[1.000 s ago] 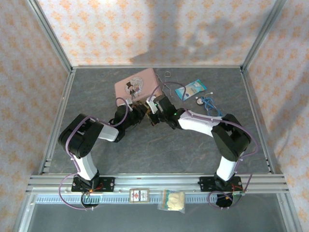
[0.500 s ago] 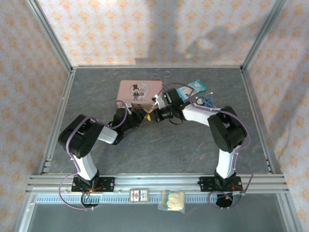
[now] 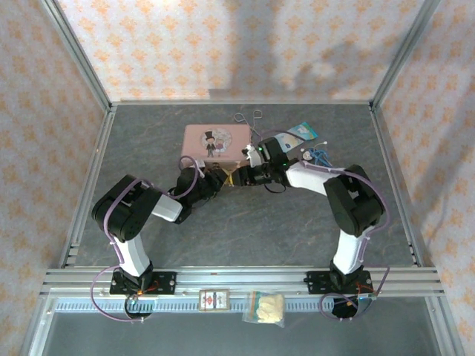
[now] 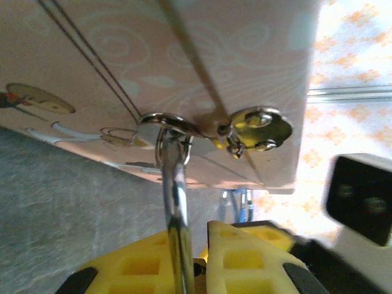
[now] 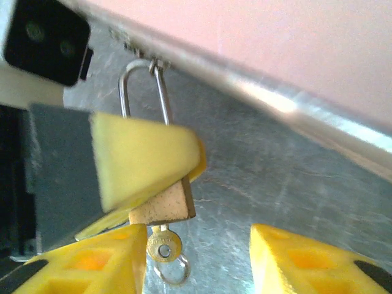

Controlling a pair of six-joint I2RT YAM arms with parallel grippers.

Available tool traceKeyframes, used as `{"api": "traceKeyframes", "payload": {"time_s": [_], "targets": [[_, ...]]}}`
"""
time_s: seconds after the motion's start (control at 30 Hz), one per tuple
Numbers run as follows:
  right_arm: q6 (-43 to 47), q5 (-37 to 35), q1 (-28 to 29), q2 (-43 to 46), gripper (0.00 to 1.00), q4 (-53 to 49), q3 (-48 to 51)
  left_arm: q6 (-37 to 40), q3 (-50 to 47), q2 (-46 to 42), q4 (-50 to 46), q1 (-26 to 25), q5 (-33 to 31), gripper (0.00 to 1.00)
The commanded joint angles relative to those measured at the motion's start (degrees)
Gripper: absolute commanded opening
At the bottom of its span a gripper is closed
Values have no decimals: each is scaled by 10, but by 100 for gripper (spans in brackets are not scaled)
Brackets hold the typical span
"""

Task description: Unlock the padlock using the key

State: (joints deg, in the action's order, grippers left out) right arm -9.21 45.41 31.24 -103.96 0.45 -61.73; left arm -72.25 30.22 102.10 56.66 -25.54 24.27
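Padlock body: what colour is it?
Brass-coloured; the padlock shows best in the right wrist view.

The padlock (image 5: 164, 207) has a dull, brushed brass-coloured metal body and a thin, polished silver shackle, and the key (image 5: 164, 247) at its base is the same brassy metal, on a bright wire ring (image 5: 173, 274). The pink tin (image 3: 214, 141) is smooth, softly glossy printed metal with a bare, shiny silver rim and a brassy riveted clasp plate (image 4: 260, 125), while the fingers (image 5: 294, 260) are matt yellow plastic moulded with square recesses. The surface (image 3: 252, 222) looks like matt grey stone, mottled and faintly veined.
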Motion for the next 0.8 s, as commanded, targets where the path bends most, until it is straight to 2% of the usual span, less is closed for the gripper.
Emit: {"api": "traceKeyframes", "payload": {"time_s": [0.0, 0.17, 0.3, 0.37, 0.5, 0.57, 0.67, 0.77], "targets": [[1, -82, -10, 58, 48, 8, 14, 38, 13, -26, -37, -5, -27, 0], [-17, -142, -10, 103, 49, 30, 55, 52, 5, -18, -56, -12, -60, 0], [-23, -185, -3, 121, 49, 37, 68, 56, 7, -2, -54, -20, -69, 5], [-22, -210, 4, 129, 49, 39, 72, 55, 7, 4, -51, -22, -69, 14], [-13, -253, 22, 142, 49, 38, 76, 50, -7, -10, -51, -21, -77, 45], [-8, -271, 33, 148, 50, 38, 76, 50, -18, -29, -62, -18, -88, 56], [-2, -277, 44, 153, 50, 38, 75, 48, -37, -56, -73, -4, -91, 64], [12, -288, 64, 152, 50, 31, 66, 46, -60, -89, -79, 20, -92, 66]]}}
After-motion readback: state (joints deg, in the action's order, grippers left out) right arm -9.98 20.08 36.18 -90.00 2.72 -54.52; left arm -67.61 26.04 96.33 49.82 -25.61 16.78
